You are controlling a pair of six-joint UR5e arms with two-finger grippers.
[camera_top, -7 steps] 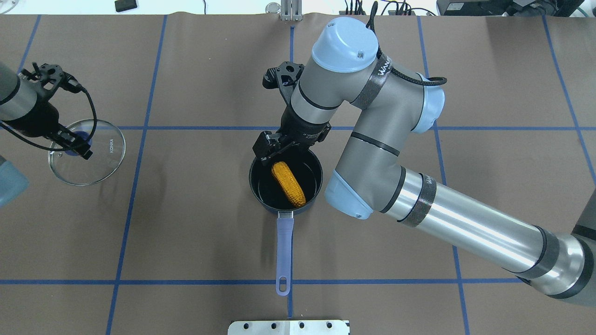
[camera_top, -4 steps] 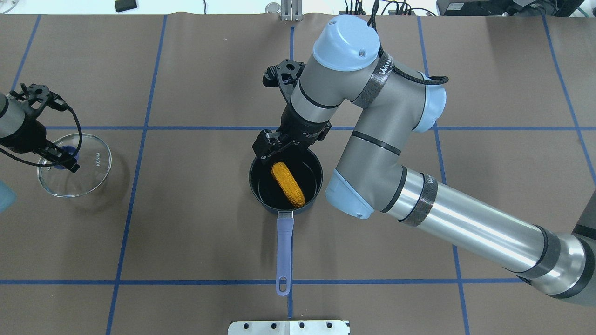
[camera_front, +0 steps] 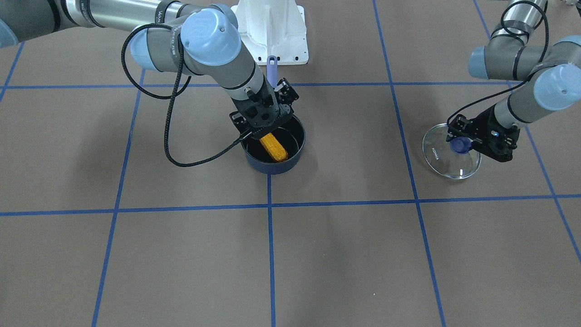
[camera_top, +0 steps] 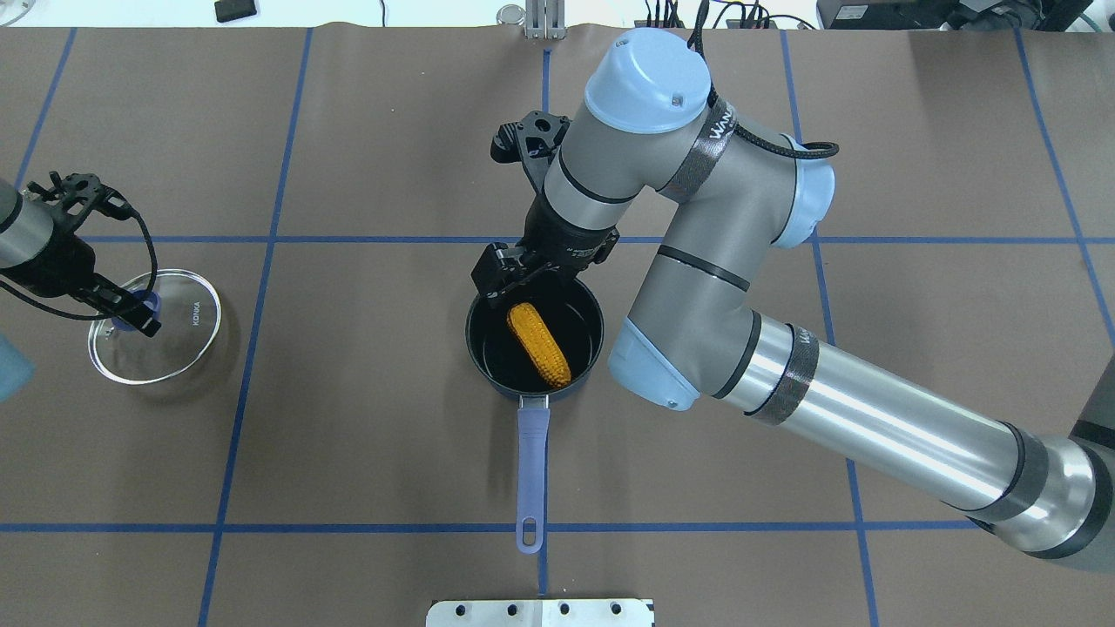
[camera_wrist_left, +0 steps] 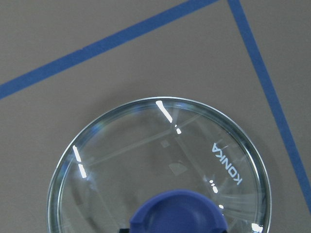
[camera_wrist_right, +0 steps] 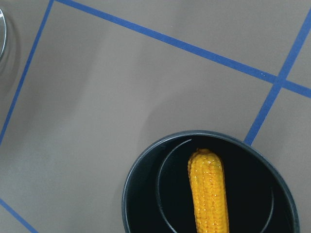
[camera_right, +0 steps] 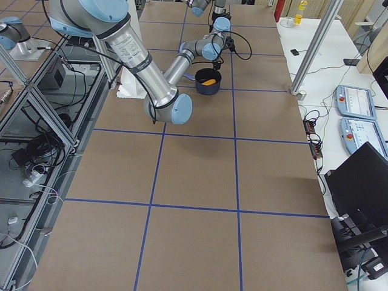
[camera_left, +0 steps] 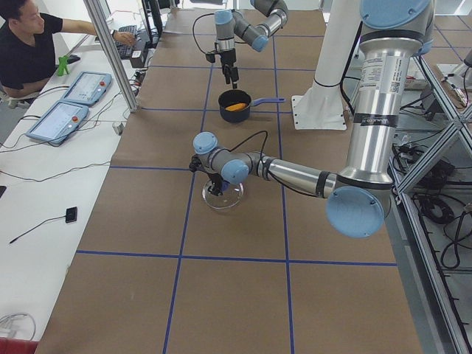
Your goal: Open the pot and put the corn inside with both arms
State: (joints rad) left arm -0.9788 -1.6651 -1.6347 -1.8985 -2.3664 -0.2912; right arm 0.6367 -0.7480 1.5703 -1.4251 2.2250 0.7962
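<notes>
The dark navy pot [camera_top: 488, 348] stands open at mid table, its periwinkle handle [camera_top: 531, 466] pointing toward the robot. The corn [camera_top: 539, 345] lies slanted inside it and also shows in the front view [camera_front: 273, 147] and the right wrist view [camera_wrist_right: 209, 194]. My right gripper [camera_top: 495, 292] hangs just above the pot's far-left rim, open and off the corn. My left gripper [camera_top: 135, 318] is shut on the blue knob [camera_wrist_left: 177, 213] of the glass lid [camera_top: 174, 335], far left of the pot. The lid is low at the table; I cannot tell if it touches.
Blue tape lines grid the brown table cover. The robot's white base plate [camera_top: 540, 612] sits at the near edge behind the pot handle. An operator [camera_left: 29, 44] sits beyond the far side with teach pendants [camera_left: 66, 103].
My left gripper has carried the lid further left, toward the robot, and lower. The right arm has barely moved, and the corn lies in the pot as before.
</notes>
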